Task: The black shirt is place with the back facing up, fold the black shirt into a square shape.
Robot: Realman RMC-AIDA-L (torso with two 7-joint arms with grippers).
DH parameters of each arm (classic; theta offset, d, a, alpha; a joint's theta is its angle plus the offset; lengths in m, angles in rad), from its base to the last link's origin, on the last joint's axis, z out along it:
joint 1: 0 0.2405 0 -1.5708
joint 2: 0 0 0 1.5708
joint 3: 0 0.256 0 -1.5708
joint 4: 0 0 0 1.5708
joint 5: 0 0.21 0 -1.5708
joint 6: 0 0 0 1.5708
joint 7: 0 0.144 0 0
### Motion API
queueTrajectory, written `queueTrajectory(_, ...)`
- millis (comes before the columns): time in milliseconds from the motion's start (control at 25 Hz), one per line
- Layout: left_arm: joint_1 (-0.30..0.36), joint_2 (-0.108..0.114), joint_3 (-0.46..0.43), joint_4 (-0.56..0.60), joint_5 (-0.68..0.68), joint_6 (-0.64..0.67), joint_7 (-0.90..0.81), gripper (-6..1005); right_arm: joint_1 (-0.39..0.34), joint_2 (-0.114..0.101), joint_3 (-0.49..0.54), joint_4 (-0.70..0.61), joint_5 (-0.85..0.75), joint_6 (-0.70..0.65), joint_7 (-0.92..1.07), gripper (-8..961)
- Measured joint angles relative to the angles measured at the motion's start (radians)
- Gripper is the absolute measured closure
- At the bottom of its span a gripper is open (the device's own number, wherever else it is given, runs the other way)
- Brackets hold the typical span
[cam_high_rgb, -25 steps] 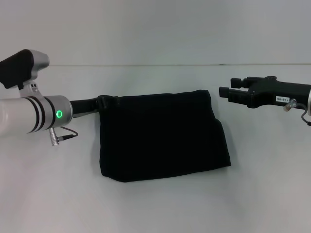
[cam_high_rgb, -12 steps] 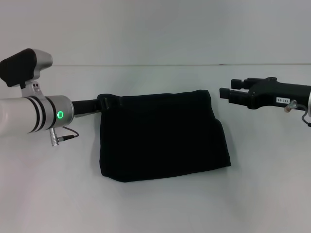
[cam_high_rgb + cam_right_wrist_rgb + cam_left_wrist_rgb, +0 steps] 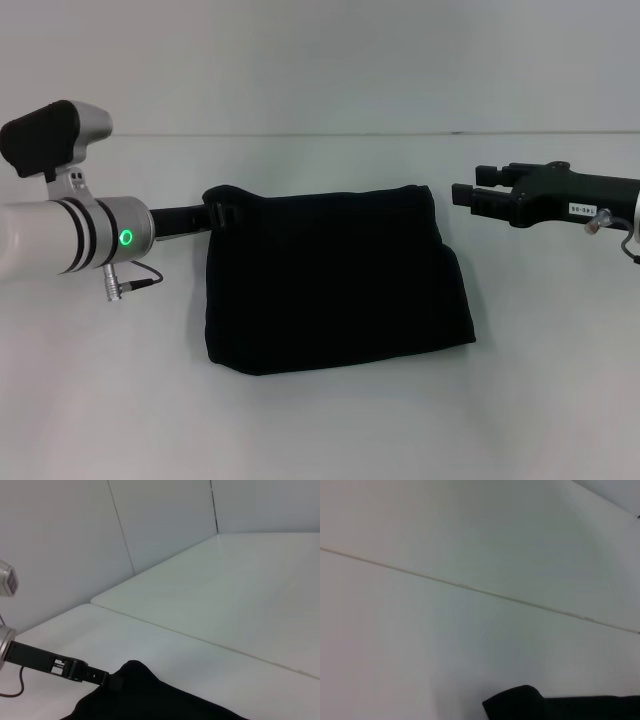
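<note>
- Folded into a near-square block: the black shirt (image 3: pixel 335 280), lying mid-worktop (image 3: pixel 330 430).
- At the shirt's far left corner: left gripper (image 3: pixel 222 214), jaws parted.
- Hovering just beyond the far right corner: right gripper (image 3: pixel 470 195), jaws parted, empty.
- Seemingly left: final squaring.

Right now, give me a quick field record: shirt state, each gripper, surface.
shirt: black shirt lies folded into a rough rectangle, flat on the table
left gripper: left gripper at the shirt's far left corner, cloth bunched up there
right gripper: right gripper open, in the air off the shirt's far right corner, not touching it
surface: white table
fold status: nearly square, left corner not laid flat
</note>
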Motion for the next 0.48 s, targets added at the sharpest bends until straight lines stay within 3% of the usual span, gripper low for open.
queueTrajectory(440, -0.022, 0.009, -0.001, 0.003, -0.005, 0.007, 0.007, 972, -0.001, 0.004, -0.002, 0.000, 0.000, 0.001, 0.000, 381)
queueTrajectory(480, -0.028, 0.010, -0.001, 0.003, -0.006, 0.007, 0.009, 967, -0.001, 0.006, -0.002, 0.000, 0.000, 0.002, 0.000, 381)
